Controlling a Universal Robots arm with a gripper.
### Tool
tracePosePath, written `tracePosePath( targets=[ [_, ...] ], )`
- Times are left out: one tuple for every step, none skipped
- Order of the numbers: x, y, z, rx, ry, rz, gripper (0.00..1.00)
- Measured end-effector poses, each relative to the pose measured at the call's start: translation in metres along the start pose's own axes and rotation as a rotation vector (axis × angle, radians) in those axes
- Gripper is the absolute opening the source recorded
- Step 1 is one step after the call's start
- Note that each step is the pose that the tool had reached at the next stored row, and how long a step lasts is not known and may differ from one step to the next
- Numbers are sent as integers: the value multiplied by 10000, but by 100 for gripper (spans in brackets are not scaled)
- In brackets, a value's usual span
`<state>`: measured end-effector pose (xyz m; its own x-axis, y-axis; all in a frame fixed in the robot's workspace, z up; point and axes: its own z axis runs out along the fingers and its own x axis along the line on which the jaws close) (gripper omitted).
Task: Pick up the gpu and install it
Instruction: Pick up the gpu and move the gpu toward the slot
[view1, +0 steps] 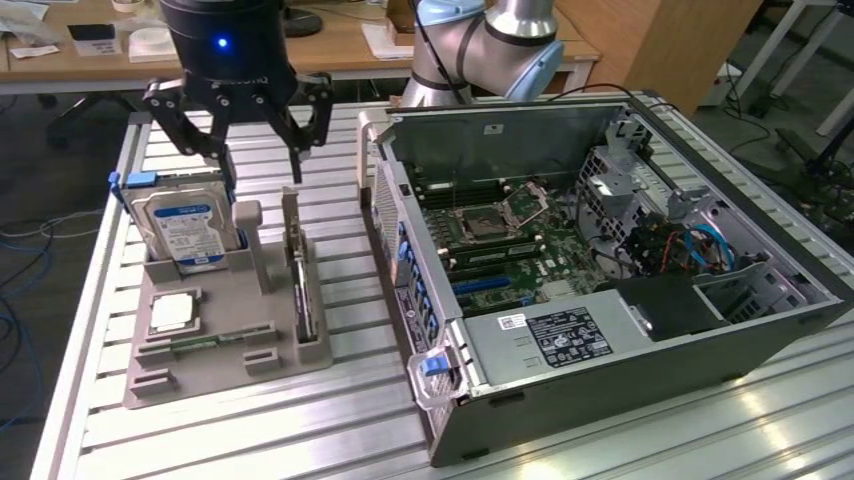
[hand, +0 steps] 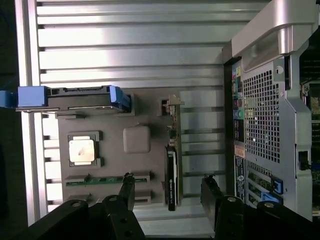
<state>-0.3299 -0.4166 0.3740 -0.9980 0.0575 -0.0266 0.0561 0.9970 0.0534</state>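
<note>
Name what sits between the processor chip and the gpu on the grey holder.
A rounded grey block of the holder, seen in the wrist view between processor chip and gpu.

Shows a black gripper (view1: 260, 168) with one blue light (view1: 222, 43), bolted black link fingers (view1: 310, 120), silver arm (view1: 461, 40), pale-blue caps (view1: 541, 65).

— What sort of place are we looking at?
— It's looking like a robotics lab. A robot arm (view1: 467, 45) is standing at the far edge of a slotted aluminium tabletop (view1: 267, 430), an opened computer case (view1: 747, 340) is lying on it, and wooden desks (view1: 334, 55) carrying papers are sitting behind.
</note>
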Motion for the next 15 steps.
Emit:
tracePosePath(
  targets=[
    [1, 0, 7, -1, -9, 0, 65],
    [1, 0, 14, -1, -17, 0, 65],
    [1, -1, 21, -2, -21, 1, 65],
    [2, -4, 32, -9, -22, 1, 65],
    [2, -8, 39, -40, -19, 2, 65],
    [2, -10, 44, -87, -15, 4, 65],
    [2, -11, 50, -105, -16, 4, 65],
    [2, -11, 53, -107, -15, 5, 65],
    [2, -12, 55, -107, -14, 5, 65],
    [2, -13, 58, -107, -14, 4, 65],
    [1, -17, 62, -108, -14, -4, 65],
    [1, -20, 66, -109, -13, -32, 65],
    [1, -22, 70, -110, -9, -83, 65],
    [1, -23, 74, -113, -7, -148, 65],
    [2, -23, 78, -114, -2, -236, 65]
  ],
)
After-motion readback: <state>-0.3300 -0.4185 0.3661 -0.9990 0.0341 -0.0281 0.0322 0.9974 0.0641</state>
